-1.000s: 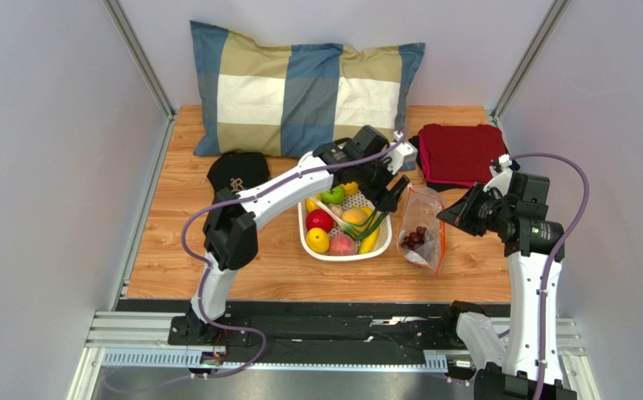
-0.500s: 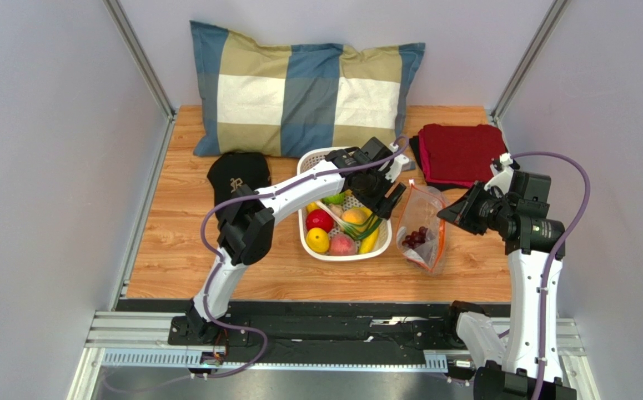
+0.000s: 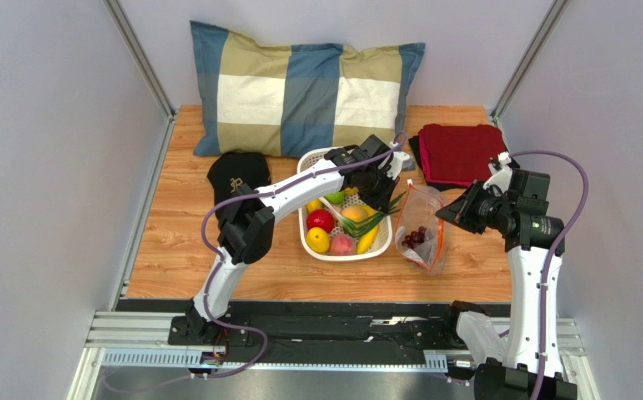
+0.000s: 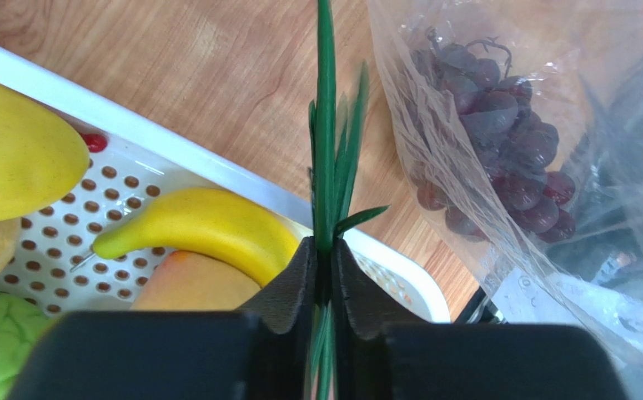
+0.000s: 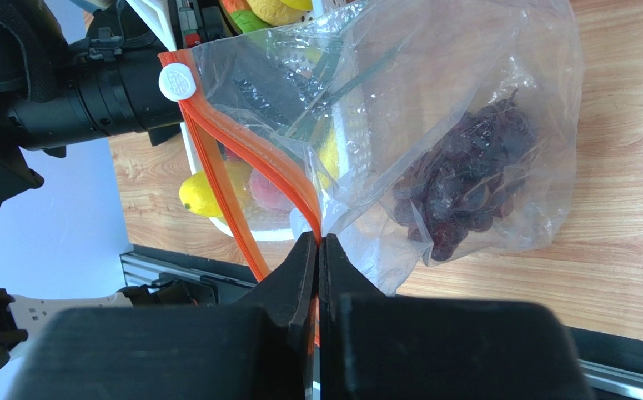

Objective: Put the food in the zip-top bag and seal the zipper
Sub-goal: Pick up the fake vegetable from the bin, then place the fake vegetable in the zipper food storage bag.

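- From above, the left claw [image 3: 381, 195] hangs over the right side of the white basket [image 3: 303, 227]. It pinches the green scallions [image 3: 372, 218], and their leaves fan out toward the zip-top bag [image 3: 423, 204].
- The bag lies on the wooden table [image 3: 175, 250], just to the right of the basket, with dark grapes [image 3: 417, 237] inside. The right claw [image 3: 446, 214] is at the bag's right edge (how tight it grips cannot be told from up here).
- At the back sit a checked pillow [image 3: 300, 92], a black cap [image 3: 237, 172] and a folded red cloth [image 3: 460, 152].
- In the left wrist view, the two black fingers are pressed together on the scallion stalks. The leaves stick straight out past the basket's rim, and the tips come close to the bag. A yellow banana [image 4: 208, 227] lies in the basket just below, and the grapes show through the clear plastic.
- In the right wrist view, the right claw's fingers are squeezed together on the orange-red zipper [image 5: 233, 158]. The bag's mouth gapes open, and a white slider [image 5: 176, 82] sits at the far end of the strip. The grapes rest low in the bag.
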{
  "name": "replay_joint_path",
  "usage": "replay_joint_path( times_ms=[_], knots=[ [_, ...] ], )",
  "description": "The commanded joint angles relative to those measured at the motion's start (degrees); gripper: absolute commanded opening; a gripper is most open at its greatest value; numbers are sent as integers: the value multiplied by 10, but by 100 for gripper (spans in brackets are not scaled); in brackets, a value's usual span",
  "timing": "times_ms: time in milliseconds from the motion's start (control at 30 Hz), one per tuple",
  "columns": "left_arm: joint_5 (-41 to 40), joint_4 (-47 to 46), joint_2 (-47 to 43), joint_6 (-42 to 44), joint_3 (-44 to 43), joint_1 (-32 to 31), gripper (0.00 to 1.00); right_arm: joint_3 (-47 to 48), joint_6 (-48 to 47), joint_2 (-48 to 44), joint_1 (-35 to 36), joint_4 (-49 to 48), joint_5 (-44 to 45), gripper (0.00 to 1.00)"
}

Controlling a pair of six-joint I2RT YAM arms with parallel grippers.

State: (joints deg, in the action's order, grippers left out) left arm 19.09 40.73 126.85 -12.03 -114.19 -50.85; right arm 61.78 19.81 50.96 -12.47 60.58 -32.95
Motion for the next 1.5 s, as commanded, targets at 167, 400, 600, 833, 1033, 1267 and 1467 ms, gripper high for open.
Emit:
replay_joint_path(
  times_ms=[167,400,600,833,1033,1267,1467],
  knots=[
    [59,-22,-88,-42,-4,23,0,13,18,4,-3,-24,-89,0],
    [85,-23,-162,-64,8,47,0,18,60,-4,-3,-57,-152,0],
    [117,-51,-226,-112,12,104,0,23,68,-9,-3,-58,-165,0],
    [187,-198,-314,-175,27,153,0,18,131,-6,-3,-108,-220,0],
    [287,-401,-357,-280,63,158,0,-2,203,-1,-3,-165,-264,0],
    [329,-559,-353,-405,90,108,0,-79,255,35,-3,-224,-295,0],
    [345,-659,-322,-462,89,37,0,-95,255,65,-3,-242,-307,0]
  ],
)
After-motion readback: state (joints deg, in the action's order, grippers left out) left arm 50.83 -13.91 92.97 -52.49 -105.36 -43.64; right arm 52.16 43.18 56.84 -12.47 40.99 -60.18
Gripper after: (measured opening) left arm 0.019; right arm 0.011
